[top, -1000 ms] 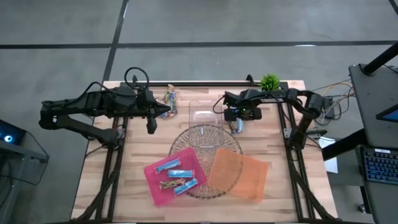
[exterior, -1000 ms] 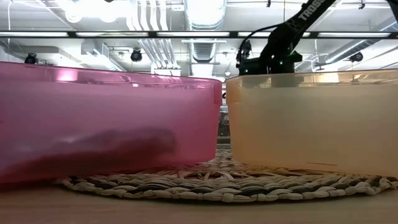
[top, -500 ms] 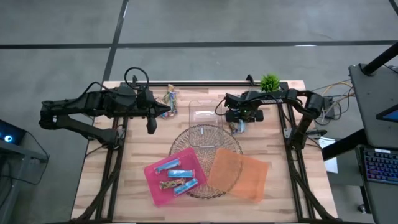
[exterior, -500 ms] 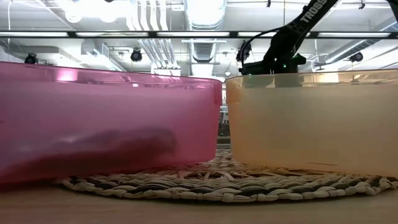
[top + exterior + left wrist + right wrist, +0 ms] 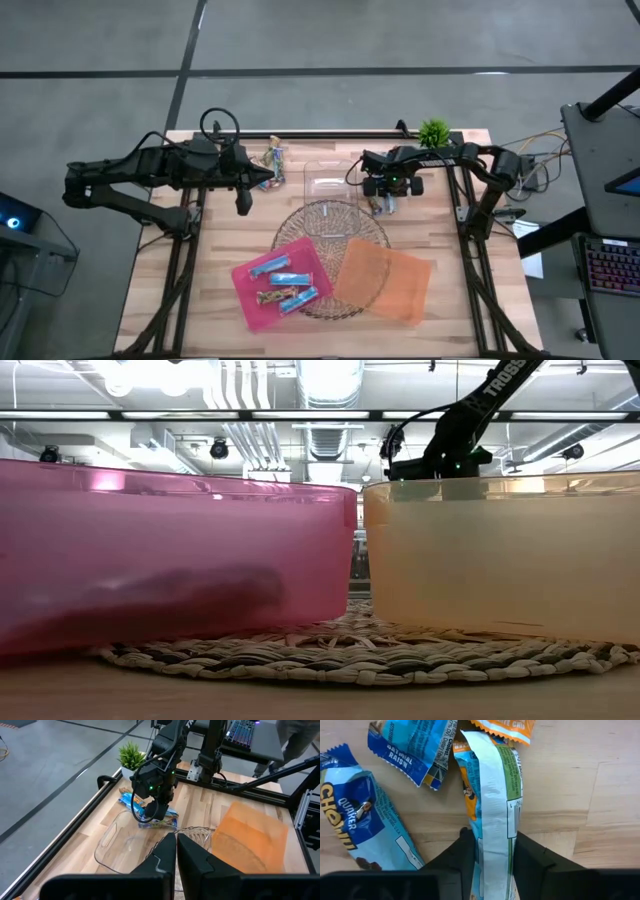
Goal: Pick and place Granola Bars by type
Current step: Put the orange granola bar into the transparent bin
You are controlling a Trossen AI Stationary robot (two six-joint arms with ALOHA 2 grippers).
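Several granola bars (image 5: 492, 795) in blue and orange wrappers lie on the wooden table right of the clear plastic box (image 5: 325, 185). My right gripper (image 5: 493, 862) points down over them and is shut on one bar, which lies seam side up. In the high view it sits at the table's far right (image 5: 384, 200). More bars lie at the far left (image 5: 273, 160) and in the pink tray (image 5: 250, 300). My left gripper (image 5: 176, 840) hangs shut above the table beside the far-left bars, holding nothing. My right gripper comes from above, pointing down. Its two fingers (image 5: 457, 855) stand against the two long edges (image 5: 492, 840) of the seam-up bar, across its width. The bar lies flat on the table, its far end reaching out past the fingers among the other bars.
An orange tray (image 5: 395, 285) sits beside the pink one, both partly on a round woven mat (image 5: 330, 225). A small green plant (image 5: 433, 131) stands at the far right corner. In the low view the two trays (image 5: 170, 560) fill the foreground.
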